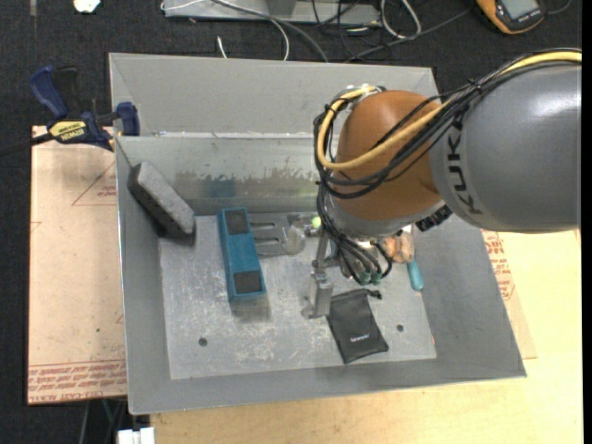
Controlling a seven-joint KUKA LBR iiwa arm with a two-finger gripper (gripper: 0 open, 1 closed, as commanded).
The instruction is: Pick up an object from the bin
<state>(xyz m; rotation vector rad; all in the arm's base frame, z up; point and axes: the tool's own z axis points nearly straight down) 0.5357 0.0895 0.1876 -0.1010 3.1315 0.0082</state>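
Approach step, nothing seen in the grip yet.
The gripper (317, 303) hung low over the floor of the bin (185, 340), just beside the left edge of a black flat pad (357, 327) at front right. A blue oblong box (241, 255) lay near on its other side and a dark grey block (162, 202) well apart at back left. Open or closed could not be told. The pad looked the likeliest target; the next move probably called for centring over it, then descending and closing on its edges.
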